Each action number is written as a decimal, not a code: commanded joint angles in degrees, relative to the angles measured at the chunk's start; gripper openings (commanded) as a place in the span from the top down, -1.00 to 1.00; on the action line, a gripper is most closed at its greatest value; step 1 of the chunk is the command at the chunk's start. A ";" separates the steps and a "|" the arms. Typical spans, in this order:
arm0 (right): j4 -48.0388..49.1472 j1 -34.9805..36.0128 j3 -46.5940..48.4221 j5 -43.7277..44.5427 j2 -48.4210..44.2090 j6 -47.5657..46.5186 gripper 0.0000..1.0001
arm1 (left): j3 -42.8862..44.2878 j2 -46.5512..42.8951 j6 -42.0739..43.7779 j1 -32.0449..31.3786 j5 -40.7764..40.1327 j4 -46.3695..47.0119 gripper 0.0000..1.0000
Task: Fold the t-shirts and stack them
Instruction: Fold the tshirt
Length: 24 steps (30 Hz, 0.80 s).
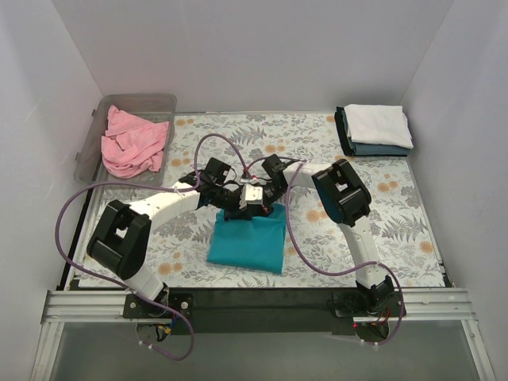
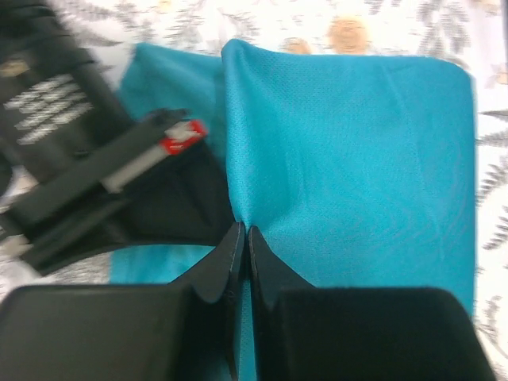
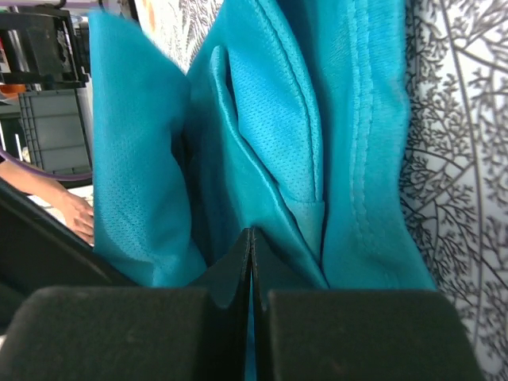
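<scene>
Two grippers, both clamped on the teal t-shirt (image 1: 248, 242). The left gripper (image 2: 244, 232) has its fingers pressed together on a raised fold ridge, with the rest of the shirt spread flat ahead of it and to its right. The right gripper (image 3: 251, 236) is closed on bunched layers, a hem seam just to its right. The two sit just beside each other at the shirt's far edge. The pink t-shirt (image 1: 133, 144) is crumpled in the clear bin (image 1: 141, 101), well off to their far left. The white t-shirt (image 1: 378, 123) lies folded on the dark grey-blue t-shirt (image 1: 382, 149), well off to their far right on the worktop (image 1: 401, 218).
</scene>
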 commanded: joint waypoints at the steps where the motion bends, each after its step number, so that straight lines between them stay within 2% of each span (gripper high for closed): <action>1: 0.55 0.17 -0.56 0.53 -1.51 -0.88 0.97 | 3.03 0.97 1.92 1.73 -0.91 4.55 1.00; 6: 0.55 0.26 -0.91 0.54 -1.68 -0.96 0.97 | 1.36 1.77 3.94 2.52 -2.15 10.79 1.00; 11: 0.20 0.26 0.49 1.68 -2.03 -1.40 0.97 | -0.04 2.56 3.85 2.61 -1.27 13.08 1.00; 19: -4.63 -1.23 11.04 13.17 -4.58 -4.13 0.97 | -8.56 -3.06 8.51 0.24 0.23 12.91 1.00; 24: -5.07 -1.32 12.80 15.04 -6.51 -5.18 0.97 | -10.42 -2.80 7.63 -0.99 -0.13 12.99 1.00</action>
